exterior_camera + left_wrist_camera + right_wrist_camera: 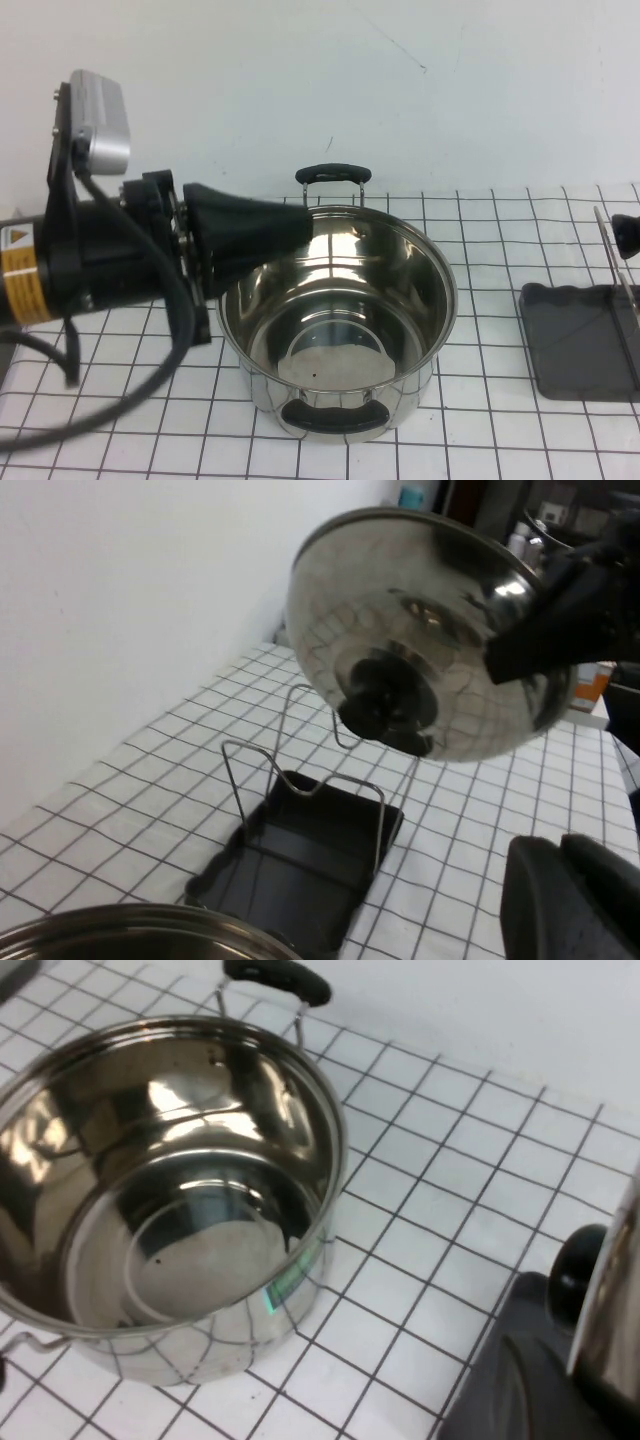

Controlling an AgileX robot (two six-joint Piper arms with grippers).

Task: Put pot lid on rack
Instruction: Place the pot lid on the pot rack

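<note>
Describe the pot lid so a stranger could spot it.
From the big steel pot mid-table, where the left end effector hovers, look to the robot's right to the wire rack. Above it the right end effector holds the pot lid tilted: a shiny dome with a black centre knob, unlike the deep two-handled pot.

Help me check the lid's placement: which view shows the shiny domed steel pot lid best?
The left wrist view: the shiny domed steel pot lid shows whole, held by the right gripper above the wire rack. The high view catches only its knob, the right wrist view its edge. The left gripper hovers over the pot.
</note>
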